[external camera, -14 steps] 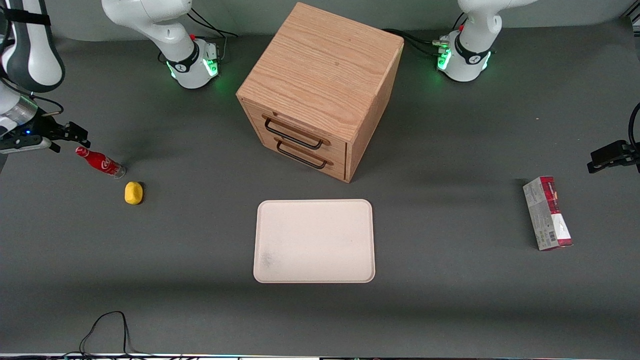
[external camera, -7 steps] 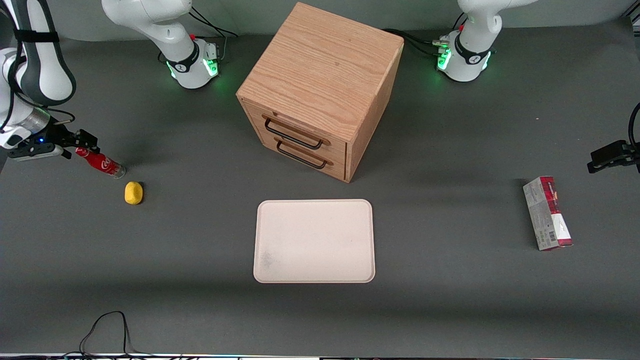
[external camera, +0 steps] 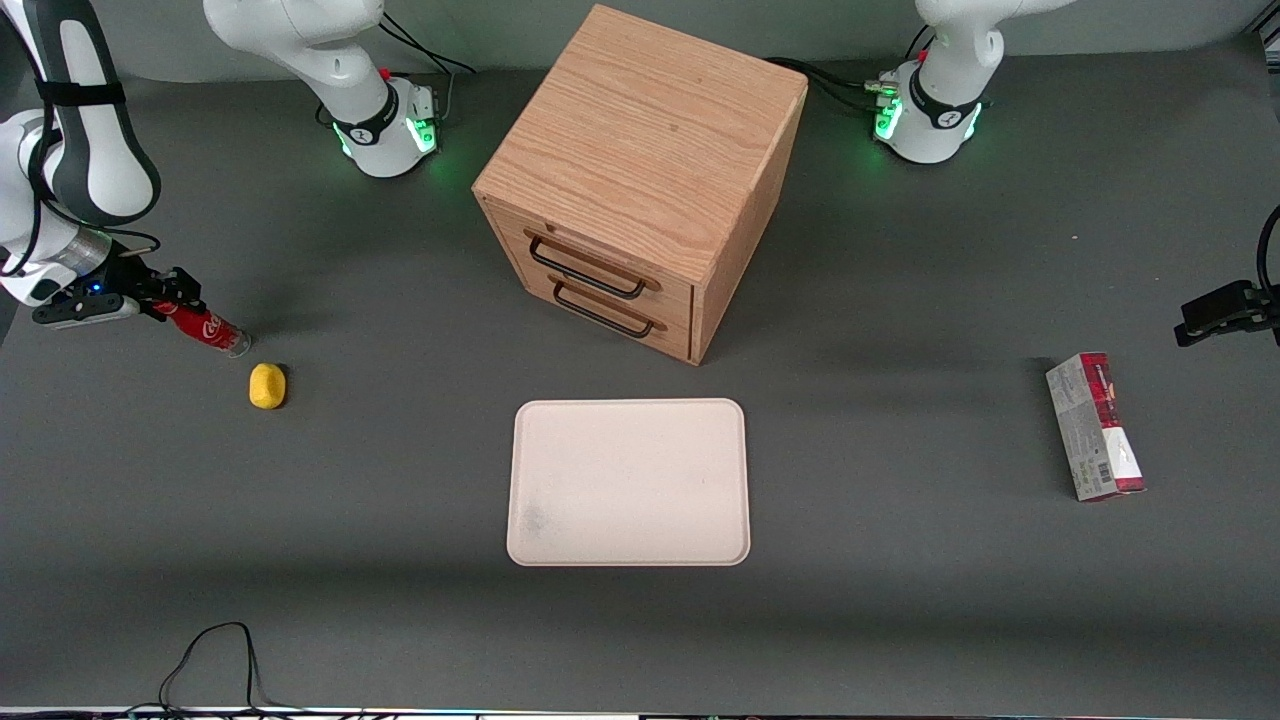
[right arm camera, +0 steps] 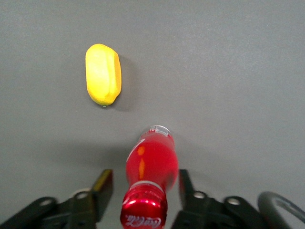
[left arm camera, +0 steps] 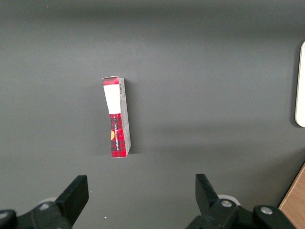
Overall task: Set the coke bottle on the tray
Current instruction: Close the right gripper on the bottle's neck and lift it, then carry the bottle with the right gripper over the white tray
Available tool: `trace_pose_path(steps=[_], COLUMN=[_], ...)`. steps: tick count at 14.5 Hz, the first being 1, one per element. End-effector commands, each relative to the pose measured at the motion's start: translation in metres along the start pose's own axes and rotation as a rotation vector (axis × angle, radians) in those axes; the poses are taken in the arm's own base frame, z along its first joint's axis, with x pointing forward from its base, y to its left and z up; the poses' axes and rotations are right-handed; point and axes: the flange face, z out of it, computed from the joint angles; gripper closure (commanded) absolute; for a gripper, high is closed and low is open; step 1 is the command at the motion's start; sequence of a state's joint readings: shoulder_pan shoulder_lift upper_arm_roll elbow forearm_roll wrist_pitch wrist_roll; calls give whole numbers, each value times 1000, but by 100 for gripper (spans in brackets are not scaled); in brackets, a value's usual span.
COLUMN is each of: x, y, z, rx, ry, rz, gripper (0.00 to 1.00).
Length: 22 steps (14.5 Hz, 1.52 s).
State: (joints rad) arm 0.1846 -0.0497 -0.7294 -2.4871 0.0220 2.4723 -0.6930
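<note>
The coke bottle stands upright on the counter, near the edge at the working arm's end and well apart from the tray, which sits mid-counter in front of the drawer cabinet. The bottle's long axis is vertical, with its cap up and its clear base on the counter, near the lemon that lies just nearer the front camera.

The gripper is at the bottle's top. In the right wrist view the gripper stands open, one finger on each side of the bottle around its neck and shoulder, with a gap showing on both sides, so it holds nothing yet. The fingers straddle the bottle across its length, which suits a pinch across the narrow width. Whether the fingers have reached counter level, I cannot tell. The lemon lies off to one side of the base, apart from the fingers.

The grasp looks like the step in hand; the bottle is upright, so it may tip over as the fingers close.
</note>
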Motion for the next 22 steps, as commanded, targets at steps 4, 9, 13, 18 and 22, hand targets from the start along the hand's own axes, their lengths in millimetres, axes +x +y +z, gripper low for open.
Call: trace_pose_path(steps=[4,9,13,18,22], x=[14,89,153,223,259], y=[-7,-34,-92,-188,-276], z=[-14,-111,-210,-302,-331], rx=[35,77,50,5,-2], ry=[6,-74,-98,-122,-78], rz=[-25,-43,-74,-72,-90], gripper=[100,100,100,100,100])
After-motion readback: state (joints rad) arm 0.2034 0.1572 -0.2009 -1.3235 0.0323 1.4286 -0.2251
